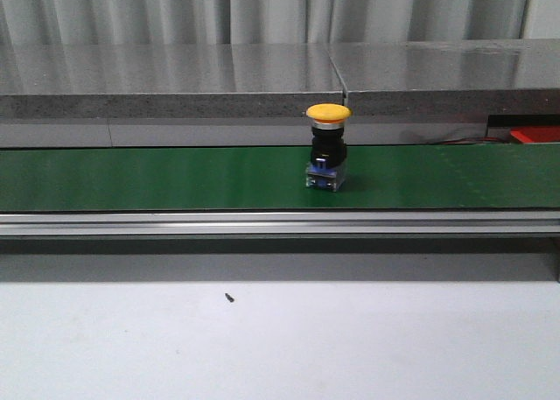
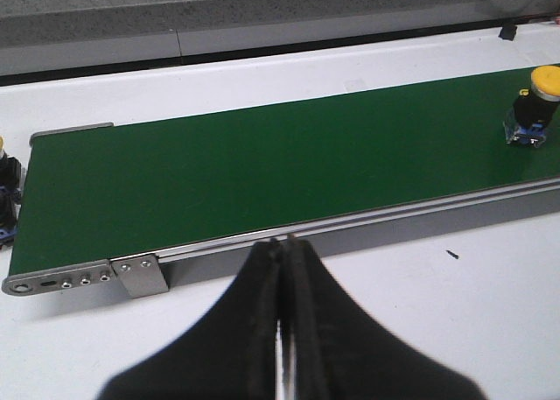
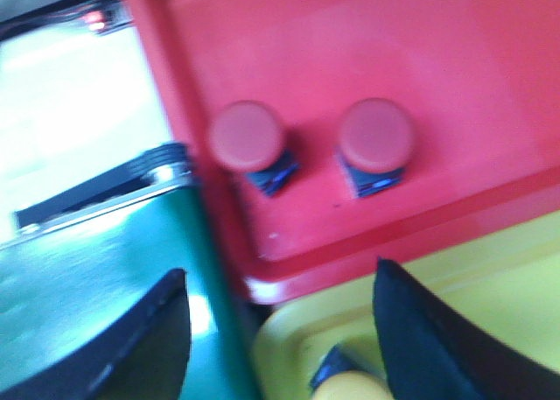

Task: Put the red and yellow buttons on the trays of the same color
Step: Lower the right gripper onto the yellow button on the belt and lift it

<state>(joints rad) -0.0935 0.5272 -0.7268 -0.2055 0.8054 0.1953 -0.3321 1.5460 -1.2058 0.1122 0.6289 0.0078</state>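
Front view: a yellow button (image 1: 328,146) stands upright on the green belt (image 1: 157,179), a little toward 3 o'clock from the centre of the frame. Its yellow cap is on top, with a black body and a blue-and-clear base below. A small sliver of the red tray (image 1: 535,135) shows at the far 3 o'clock edge, behind the belt. The white worktop (image 1: 280,347) fills the near part of the frame, with a tiny dark speck (image 1: 228,298) on it. Neither arm is visible here.

Left wrist view: the left gripper (image 2: 282,269) has its fingers pressed together with nothing between them, hanging over the worktop just off the belt's near rail. The yellow button sits on the belt toward 2 o'clock, well apart from the fingers. At the 9 o'clock edge, part of another button (image 2: 7,190) shows just off the belt's end; too little is visible to say more.

Right wrist view (blurred): the right gripper (image 3: 280,330) has its fingers spread wide, empty. Two red buttons (image 3: 248,137) (image 3: 376,136) stand side by side in the red tray. The yellow tray (image 3: 490,269) lies next to it, with a second yellow button (image 3: 350,384) partly in frame between the fingers. Belt at 8 o'clock.
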